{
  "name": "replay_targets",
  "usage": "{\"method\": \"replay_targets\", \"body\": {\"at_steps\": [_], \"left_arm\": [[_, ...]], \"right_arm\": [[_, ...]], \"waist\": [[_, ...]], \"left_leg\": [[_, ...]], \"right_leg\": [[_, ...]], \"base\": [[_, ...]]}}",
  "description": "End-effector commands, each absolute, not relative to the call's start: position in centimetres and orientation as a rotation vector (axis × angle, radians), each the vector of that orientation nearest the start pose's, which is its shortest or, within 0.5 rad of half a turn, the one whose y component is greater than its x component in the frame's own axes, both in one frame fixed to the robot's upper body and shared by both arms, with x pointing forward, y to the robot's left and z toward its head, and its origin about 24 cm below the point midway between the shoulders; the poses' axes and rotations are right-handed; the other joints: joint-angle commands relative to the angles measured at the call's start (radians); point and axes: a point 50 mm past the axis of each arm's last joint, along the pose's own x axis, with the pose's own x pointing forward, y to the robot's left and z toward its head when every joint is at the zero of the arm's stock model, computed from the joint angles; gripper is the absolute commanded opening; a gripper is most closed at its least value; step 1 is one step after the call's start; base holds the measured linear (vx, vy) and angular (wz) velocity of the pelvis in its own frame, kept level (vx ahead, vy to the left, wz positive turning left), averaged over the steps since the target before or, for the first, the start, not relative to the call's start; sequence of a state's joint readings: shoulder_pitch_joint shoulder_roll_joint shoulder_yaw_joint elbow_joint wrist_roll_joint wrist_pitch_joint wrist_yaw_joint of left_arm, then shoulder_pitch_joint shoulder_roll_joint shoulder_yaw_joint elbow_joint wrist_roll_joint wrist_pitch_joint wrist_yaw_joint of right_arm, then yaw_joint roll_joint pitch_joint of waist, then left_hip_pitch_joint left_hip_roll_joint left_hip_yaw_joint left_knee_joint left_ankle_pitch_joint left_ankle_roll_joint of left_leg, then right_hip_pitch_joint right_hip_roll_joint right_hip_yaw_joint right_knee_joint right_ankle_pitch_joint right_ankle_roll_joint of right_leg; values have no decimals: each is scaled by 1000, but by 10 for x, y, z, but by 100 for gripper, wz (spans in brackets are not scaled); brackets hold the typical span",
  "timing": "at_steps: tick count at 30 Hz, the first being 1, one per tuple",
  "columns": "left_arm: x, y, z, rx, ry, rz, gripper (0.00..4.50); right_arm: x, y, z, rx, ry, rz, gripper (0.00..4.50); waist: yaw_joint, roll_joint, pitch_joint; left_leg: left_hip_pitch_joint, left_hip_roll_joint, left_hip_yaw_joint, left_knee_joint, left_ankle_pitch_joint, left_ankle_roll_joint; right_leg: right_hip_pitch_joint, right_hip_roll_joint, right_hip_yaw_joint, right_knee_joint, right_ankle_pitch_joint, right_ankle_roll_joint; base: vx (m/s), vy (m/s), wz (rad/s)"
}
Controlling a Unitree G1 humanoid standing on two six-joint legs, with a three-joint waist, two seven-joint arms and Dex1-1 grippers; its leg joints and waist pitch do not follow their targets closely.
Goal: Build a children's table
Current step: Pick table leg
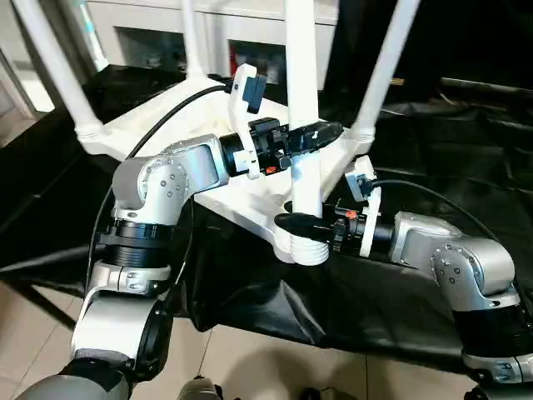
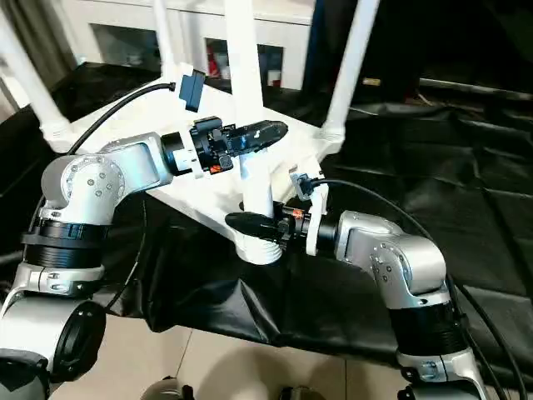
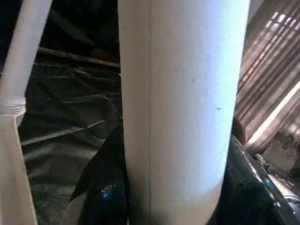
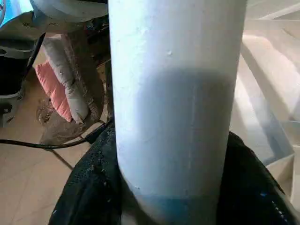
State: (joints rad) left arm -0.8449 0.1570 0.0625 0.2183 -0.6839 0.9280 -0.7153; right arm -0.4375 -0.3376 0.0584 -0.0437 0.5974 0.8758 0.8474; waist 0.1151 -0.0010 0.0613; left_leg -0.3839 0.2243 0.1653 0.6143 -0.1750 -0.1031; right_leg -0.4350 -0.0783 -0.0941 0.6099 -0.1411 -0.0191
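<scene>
Black cloth (image 1: 433,167) underlies tabletop (image 1: 208,179); both grippers clasp leg (image 1: 304,125)

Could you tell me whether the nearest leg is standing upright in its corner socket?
Upright: the leg rises straight from the near corner socket, held by both grippers.

I see a low surface covered by a crinkled black sheet (image 1: 433,142); the white tabletop (image 1: 241,196) lies on it upside down, near corner overhanging the edge; beige tiled floor (image 1: 250,362) lies below.
</scene>
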Motion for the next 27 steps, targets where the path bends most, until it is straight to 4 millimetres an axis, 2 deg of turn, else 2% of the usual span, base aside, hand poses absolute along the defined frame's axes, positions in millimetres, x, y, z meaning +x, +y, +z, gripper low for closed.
{"method": "replay_targets", "body": {"at_steps": [1,2,3,7,8,9,10,13,15,20,25,26,27], "left_arm": [[335,69,205,-450,172,-1228,185],[336,69,204,-435,170,-1204,220],[340,70,201,-414,178,-1158,241],[343,67,191,-342,220,-1042,261],[342,65,187,-341,237,-1008,290],[342,65,187,-341,237,-1008,290],[341,62,185,-344,245,-991,243],[340,59,182,-354,247,-963,234],[340,55,181,-374,239,-927,202],[339,52,182,-400,230,-914,186],[342,56,185,-407,205,-889,186],[342,57,187,-407,198,-886,186],[341,57,188,-399,186,-896,186]], "right_arm": [[290,-127,109,318,422,1080,199],[291,-128,109,318,422,1079,198],[291,-127,109,317,420,1073,198],[293,-124,109,314,409,1051,197],[293,-122,109,318,406,1043,196],[293,-122,109,318,406,1043,196],[293,-121,109,320,403,1039,196],[294,-119,108,318,404,1030,196],[294,-117,107,312,405,1019,196],[296,-115,107,308,403,1009,196],[298,-115,109,282,374,1000,196],[299,-114,110,274,361,1000,252],[299,-113,111,281,356,1018,266]], "waist": [[4,-14,-87],[3,-18,-87],[4,-17,-86],[2,-20,-85],[2,-20,-84],[2,-19,-84],[2,-21,-85],[3,-24,-85],[3,-27,-85],[2,-31,-84],[3,-34,-84],[2,-33,-84],[1,-36,-84]], "left_leg": [[4,-11,12,-61,-115,27],[4,-10,12,-62,-113,27],[4,-10,12,-62,-113,28],[4,-12,13,-63,-121,20],[5,-12,13,-63,-127,17],[3,-11,13,-63,-128,15],[3,-13,13,-62,-124,17],[1,-12,13,-62,-117,20],[-1,-10,12,-62,-113,20],[1,-14,13,-61,-127,23],[0,-13,12,-62,-123,23],[1,-13,12,-62,-129,20],[1,-13,13,-62,-129,21]], "right_leg": [[77,-45,35,-80,-340,-80],[77,-44,36,-79,-334,-82],[76,-44,35,-79,-332,-85],[77,-45,35,-83,-351,-72],[76,-46,35,-85,-371,-63],[78,-46,35,-83,-373,-63],[77,-45,34,-87,-382,-54],[76,-45,33,-86,-380,-52],[76,-46,34,-85,-376,-51],[73,-44,31,-93,-415,-22],[73,-45,30,-93,-409,-16],[71,-45,30,-93,-415,-16],[71,-45,30,-94,-413,-16]], "base": [[0,0,0],[0,0,0],[0,0,0],[0,0,0],[0,0,0],[0,0,0],[0,0,0],[0,0,0],[0,0,0],[0,0,0],[0,0,0],[0,0,0],[0,0,0]]}}
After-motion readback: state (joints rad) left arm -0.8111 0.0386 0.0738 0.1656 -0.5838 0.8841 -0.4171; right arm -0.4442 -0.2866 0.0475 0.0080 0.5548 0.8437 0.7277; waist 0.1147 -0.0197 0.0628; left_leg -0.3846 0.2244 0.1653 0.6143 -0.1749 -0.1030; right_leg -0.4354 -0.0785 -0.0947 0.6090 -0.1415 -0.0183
